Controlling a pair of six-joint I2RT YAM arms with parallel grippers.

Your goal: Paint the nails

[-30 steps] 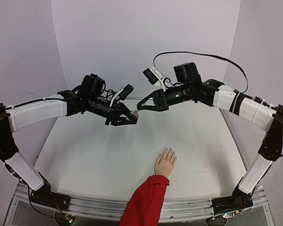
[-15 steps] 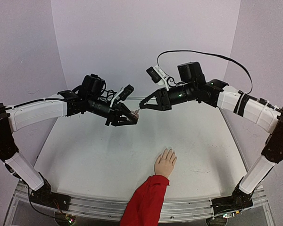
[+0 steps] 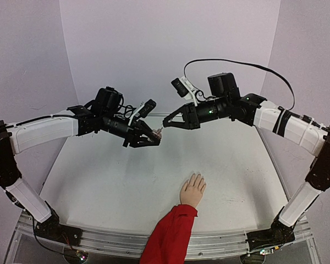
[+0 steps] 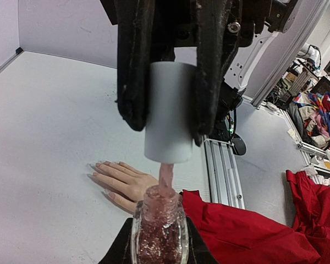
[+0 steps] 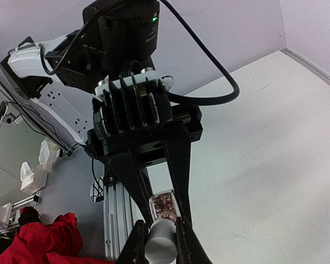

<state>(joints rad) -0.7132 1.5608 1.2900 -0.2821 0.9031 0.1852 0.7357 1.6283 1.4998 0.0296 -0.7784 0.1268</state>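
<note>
Rising a touch since a second ago with the right gripper (image 3: pixel 165 122), clamping the white cap (image 4: pixel 169 113) and drawing its brush (image 4: pixel 165 177) from the bottle (image 4: pixel 159 234), not yet clearing the neck. Holding that bottle clenched in the left gripper (image 3: pixel 153 137), just beside the right. Noting the nails (image 4: pixel 94 165) on the mannequin hand (image 3: pixel 193 190), lying on the table (image 3: pixel 99 181) well below both grippers. Likely risking: scraping the brush dry on an off-axis pull, dripping polish during descent, smearing fingers on such small targets.
</note>
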